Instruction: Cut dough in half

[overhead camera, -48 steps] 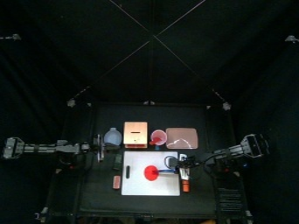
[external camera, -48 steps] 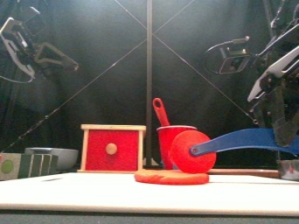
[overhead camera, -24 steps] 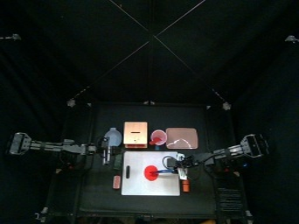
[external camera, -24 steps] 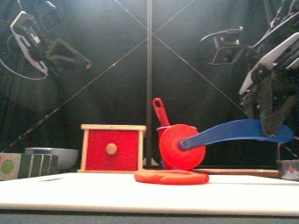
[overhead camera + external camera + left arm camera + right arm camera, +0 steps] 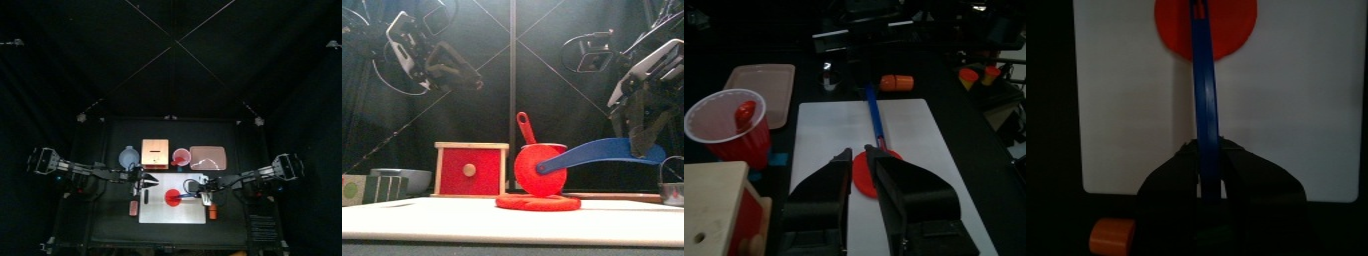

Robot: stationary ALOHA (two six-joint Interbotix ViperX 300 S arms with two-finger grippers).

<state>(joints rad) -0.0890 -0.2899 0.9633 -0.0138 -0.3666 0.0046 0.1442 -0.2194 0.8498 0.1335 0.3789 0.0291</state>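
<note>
Change: we see left pincer (image 5: 865, 170) come in over board (image 5: 938, 180), jaws apart, empty | right pincer (image 5: 1209, 170) clamps cutter (image 5: 596, 154) by its handle, wheel tilted up, above dough (image 5: 539, 202) | dough: whole, on board | meaning: we judge cut not begun, left may steady dough.

Matt red dough (image 5: 539, 203), smooth white board (image 5: 951, 170) — pale wooden box (image 5: 470, 170)

Left arm swings in over the board
Its left claw (image 5: 863, 175) now hangs above the board's left edge — the cutter's red wheel (image 5: 540, 170) has shifted left.
</note>
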